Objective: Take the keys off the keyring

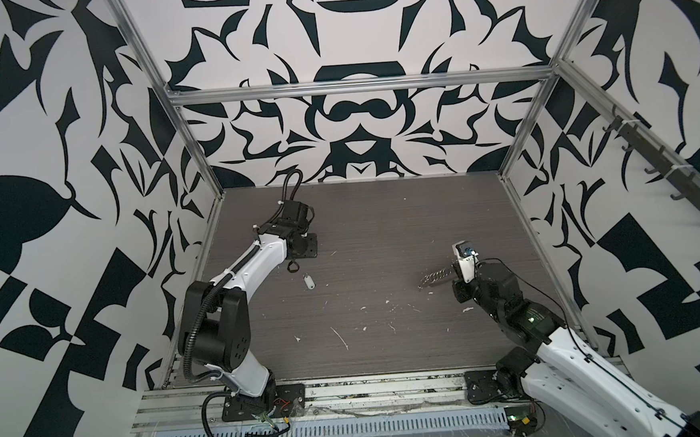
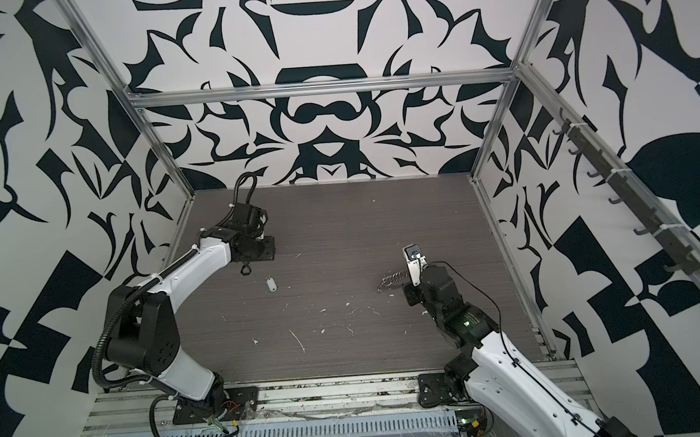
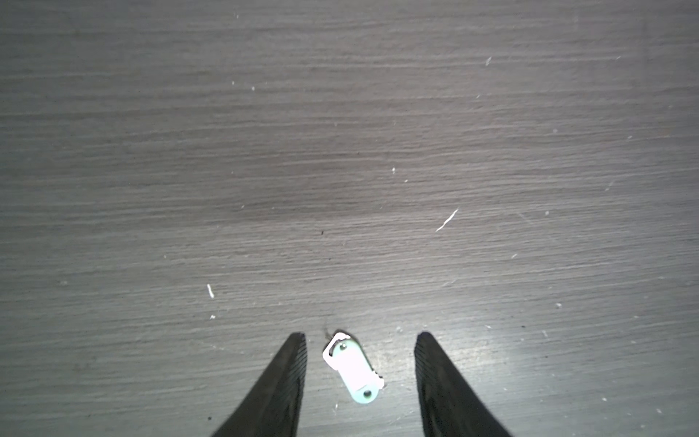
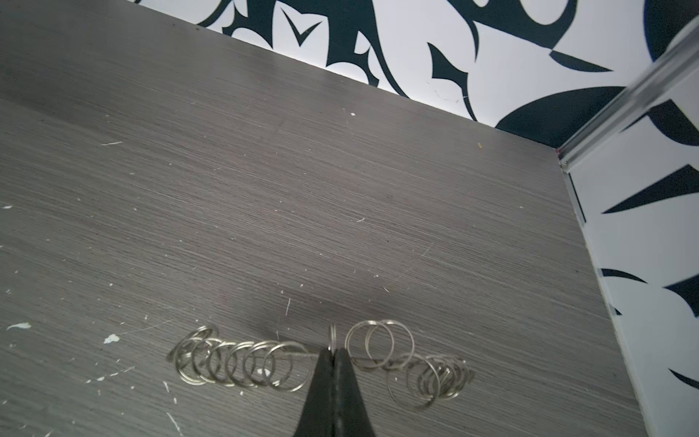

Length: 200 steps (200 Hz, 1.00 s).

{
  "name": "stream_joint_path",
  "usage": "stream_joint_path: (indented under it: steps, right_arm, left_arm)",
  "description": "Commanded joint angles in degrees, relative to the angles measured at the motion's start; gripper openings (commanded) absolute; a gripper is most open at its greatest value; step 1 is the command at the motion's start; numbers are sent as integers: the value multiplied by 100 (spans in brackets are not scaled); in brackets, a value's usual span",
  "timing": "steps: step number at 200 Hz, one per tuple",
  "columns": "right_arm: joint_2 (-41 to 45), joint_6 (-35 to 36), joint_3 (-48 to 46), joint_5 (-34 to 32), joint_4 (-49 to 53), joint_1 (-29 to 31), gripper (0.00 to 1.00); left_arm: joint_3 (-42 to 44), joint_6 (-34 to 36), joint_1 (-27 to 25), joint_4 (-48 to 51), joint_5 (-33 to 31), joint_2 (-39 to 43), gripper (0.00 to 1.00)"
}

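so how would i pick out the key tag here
Find the grey table, then its left half. Near the left gripper lies the key tag: pale mint-white, oval, loose, unlike the keyring of silver split rings at the right.

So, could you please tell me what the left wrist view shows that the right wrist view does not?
Only the left wrist view: the pale oval key tag lying flat, untouched, in the gap of the open left gripper. Only the right wrist view: the keyring with its chain of split rings, pinched by the shut right gripper, plus the patterned wall and a metal frame post. Both: the grey wood-grain table, flecked with white.
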<state>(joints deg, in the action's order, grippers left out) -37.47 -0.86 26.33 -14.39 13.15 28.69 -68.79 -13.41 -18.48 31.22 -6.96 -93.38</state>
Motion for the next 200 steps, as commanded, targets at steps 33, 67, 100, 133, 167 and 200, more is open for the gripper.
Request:
stream_joint_path:
  steps: [33, 67, 100, 133, 167, 200]
  right_arm:
    - [-304, -414, 315, -713, 50, 1, 0]
    - [-1489, -443, 826, -689, 440, -243, 0]
    - [-2997, -43, 1399, 103, 36, -1178, 0]
    - [-4720, 394, 2101, 549, -250, -1773, 0]
    - [-5832, 360, 2977, 1118, 448, -2243, 22]
    - [-5167, 259, 3038, 1069, 589, -2238, 97]
  left_arm:
    - [-99, 5, 20, 86, 186, -115, 52]
    - [-168, 5, 21, 93, 230, -118, 53]
    - [-237, -17, 20, 22, 300, -151, 53]
    - [-376, -17, 22, 93, 344, -198, 54]
    - [-365, -4, 20, 59, 329, -60, 57]
    - [-314, 39, 200, -96, 398, 169, 99]
